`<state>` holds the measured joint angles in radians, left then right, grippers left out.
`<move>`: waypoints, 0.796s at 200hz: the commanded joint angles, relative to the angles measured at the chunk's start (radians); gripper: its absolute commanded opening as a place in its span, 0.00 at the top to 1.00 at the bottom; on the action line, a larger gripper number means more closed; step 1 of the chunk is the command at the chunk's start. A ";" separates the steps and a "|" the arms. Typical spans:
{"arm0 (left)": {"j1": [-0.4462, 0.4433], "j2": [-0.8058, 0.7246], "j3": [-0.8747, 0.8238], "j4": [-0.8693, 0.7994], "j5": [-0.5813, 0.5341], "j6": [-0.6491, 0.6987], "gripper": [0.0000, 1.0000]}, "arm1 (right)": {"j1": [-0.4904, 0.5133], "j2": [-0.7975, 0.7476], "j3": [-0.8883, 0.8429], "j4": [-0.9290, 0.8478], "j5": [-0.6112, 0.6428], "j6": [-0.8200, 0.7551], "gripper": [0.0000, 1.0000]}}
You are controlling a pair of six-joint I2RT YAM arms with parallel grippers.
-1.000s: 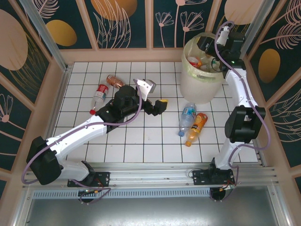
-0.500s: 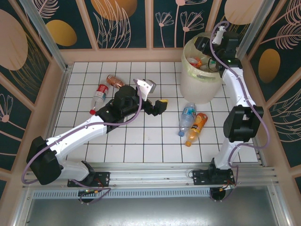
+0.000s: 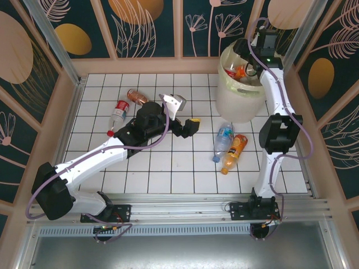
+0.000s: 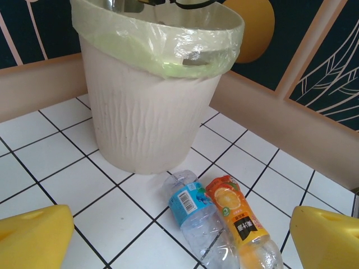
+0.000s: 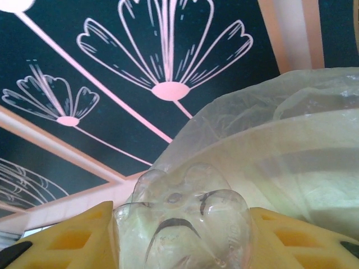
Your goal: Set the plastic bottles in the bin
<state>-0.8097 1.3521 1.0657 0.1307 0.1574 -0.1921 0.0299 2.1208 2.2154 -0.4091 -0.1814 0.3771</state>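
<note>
My right gripper (image 3: 250, 60) hangs over the bin (image 3: 240, 96), a pale cream bucket with a translucent liner, at the far right. It is shut on a clear plastic bottle (image 5: 182, 224), whose ribbed base sits between the yellow fingers (image 5: 73, 238), with the bin's liner (image 5: 291, 140) just beyond. Several bottles (image 3: 233, 71) lie inside the bin. My left gripper (image 3: 185, 114) hovers open mid-table with nothing between its fingers. It faces a clear blue-labelled bottle (image 4: 196, 216) and an orange bottle (image 4: 238, 221) lying side by side in front of the bin (image 4: 151, 106).
A red-labelled bottle (image 3: 118, 113) and an amber bottle (image 3: 136, 96) lie on the white tiles at the left, beside my left forearm. Wooden-framed walls close in the tiled floor on three sides. The bin stands in the far right corner.
My right gripper has moved a little back and left above the bin with the clear bottle, closing slightly. The left arm and the bottles on the tiles have not moved.
</note>
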 commanded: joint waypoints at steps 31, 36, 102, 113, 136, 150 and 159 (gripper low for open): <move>0.007 -0.003 -0.010 0.031 0.011 -0.018 0.01 | -0.019 0.018 0.038 -0.089 0.075 -0.061 0.44; 0.007 -0.002 -0.009 0.033 0.011 -0.020 0.01 | -0.018 0.013 0.032 -0.085 0.061 -0.066 0.44; 0.007 -0.011 -0.007 0.035 0.016 -0.020 0.01 | -0.022 -0.041 0.036 -0.101 0.054 -0.087 0.27; 0.008 -0.016 -0.009 0.035 0.017 -0.021 0.01 | -0.021 -0.044 0.059 -0.113 0.055 -0.087 0.25; 0.007 -0.026 -0.016 0.037 0.013 -0.028 0.01 | -0.022 -0.055 0.085 -0.131 0.073 -0.099 0.19; 0.007 -0.033 -0.022 0.039 0.013 -0.030 0.01 | -0.023 -0.069 0.080 -0.140 0.105 -0.110 0.18; 0.007 -0.039 -0.026 0.041 0.011 -0.030 0.01 | -0.024 -0.081 0.070 -0.139 0.132 -0.117 0.18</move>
<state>-0.8097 1.3453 1.0615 0.1314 0.1574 -0.2077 0.0128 2.1208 2.2539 -0.5213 -0.1135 0.2932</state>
